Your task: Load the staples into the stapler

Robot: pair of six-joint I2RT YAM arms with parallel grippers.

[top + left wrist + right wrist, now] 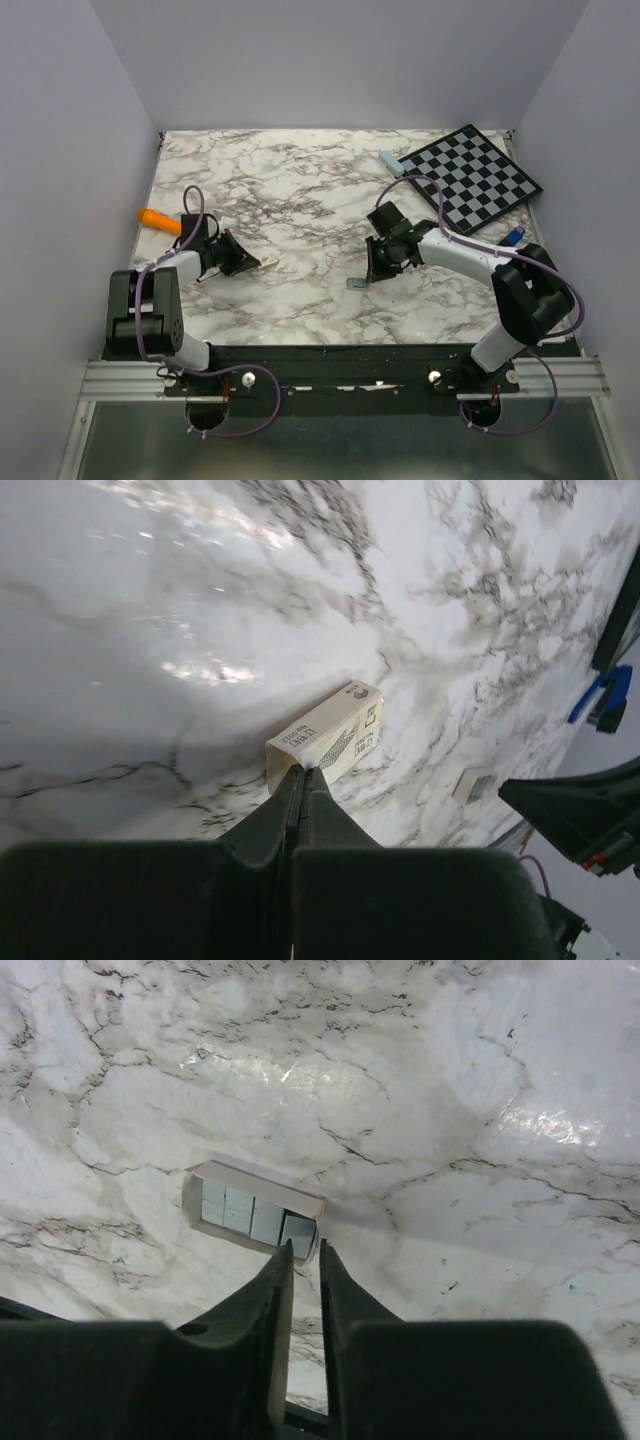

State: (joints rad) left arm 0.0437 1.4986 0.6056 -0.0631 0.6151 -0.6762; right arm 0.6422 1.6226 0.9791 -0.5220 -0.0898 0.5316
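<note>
The staples (228, 1207) are silvery blocks lying side by side in a small white open tray (258, 1185) on the marble table. My right gripper (304, 1250) hovers at the tray's near right corner, open by a narrow gap with nothing between its fingers. From above, that tray (357, 284) sits just below the right gripper (376, 268). The stapler (392, 163), blue and black, lies near the right edge. My left gripper (303, 772) is shut, its tips against the near end of a small printed cardboard box (332, 732); whether they pinch a flap is hidden.
An orange pen-like stick (158, 219) lies at the left, behind the left arm. A black-and-white checkerboard (472, 178) covers the back right corner. A small light blue object (513, 237) sits far back beside the checkerboard. White walls enclose the table on three sides.
</note>
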